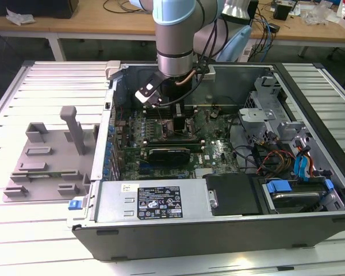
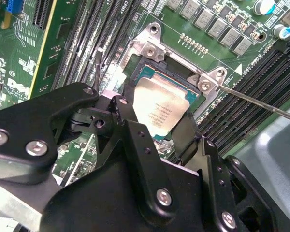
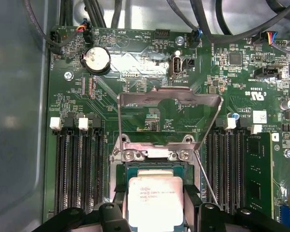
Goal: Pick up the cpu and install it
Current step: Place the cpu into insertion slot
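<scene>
The cpu (image 2: 162, 106) (image 3: 154, 198), a flat silver square with a thin dark rim, sits between my black fingers (image 2: 123, 113) directly over the open socket (image 3: 154, 154) on the green motherboard. My gripper (image 2: 154, 121) (image 3: 155, 205) is shut on it, one finger on each of two opposite edges. I cannot tell whether the chip rests in the socket or hangs just above it. The socket's metal load plate (image 3: 169, 96) stands raised, and its thin lever rod (image 2: 261, 101) (image 3: 208, 179) sticks out to one side. In the exterior view the gripper (image 1: 175, 112) reaches down into the open computer case, hiding the cpu.
Memory slots (image 3: 79, 169) flank the socket on both sides. A black card (image 1: 169, 152), the power supply (image 1: 155, 201) and a drive cage with cables (image 1: 276, 123) crowd the case. A grey plastic tray (image 1: 46, 155) lies outside the case at the exterior view's left.
</scene>
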You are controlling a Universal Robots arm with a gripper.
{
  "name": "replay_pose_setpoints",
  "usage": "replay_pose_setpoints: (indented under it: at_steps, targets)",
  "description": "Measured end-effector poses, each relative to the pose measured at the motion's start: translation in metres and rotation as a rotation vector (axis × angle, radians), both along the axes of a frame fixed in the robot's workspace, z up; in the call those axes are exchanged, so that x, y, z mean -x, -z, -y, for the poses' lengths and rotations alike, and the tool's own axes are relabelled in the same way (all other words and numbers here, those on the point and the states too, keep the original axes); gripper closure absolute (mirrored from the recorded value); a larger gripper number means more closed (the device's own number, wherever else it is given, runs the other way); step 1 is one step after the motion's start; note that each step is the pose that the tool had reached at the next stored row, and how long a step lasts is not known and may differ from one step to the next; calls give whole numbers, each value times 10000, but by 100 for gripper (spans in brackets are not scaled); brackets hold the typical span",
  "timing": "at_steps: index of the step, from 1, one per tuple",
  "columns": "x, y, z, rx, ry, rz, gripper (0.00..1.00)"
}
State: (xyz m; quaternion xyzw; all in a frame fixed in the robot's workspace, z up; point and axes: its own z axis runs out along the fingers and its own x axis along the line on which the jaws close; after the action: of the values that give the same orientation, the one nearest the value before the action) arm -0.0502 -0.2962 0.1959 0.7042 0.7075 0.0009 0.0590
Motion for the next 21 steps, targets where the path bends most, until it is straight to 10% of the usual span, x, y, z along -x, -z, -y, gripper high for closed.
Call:
replay_pose_setpoints:
  at_steps: [13, 16, 21]
  targets:
    - [0, 6, 15, -36, 0, 2, 39]
    - [1, 3, 16, -297, 0, -4, 39]
    - [0, 6, 15, -325, 0, 0, 39]
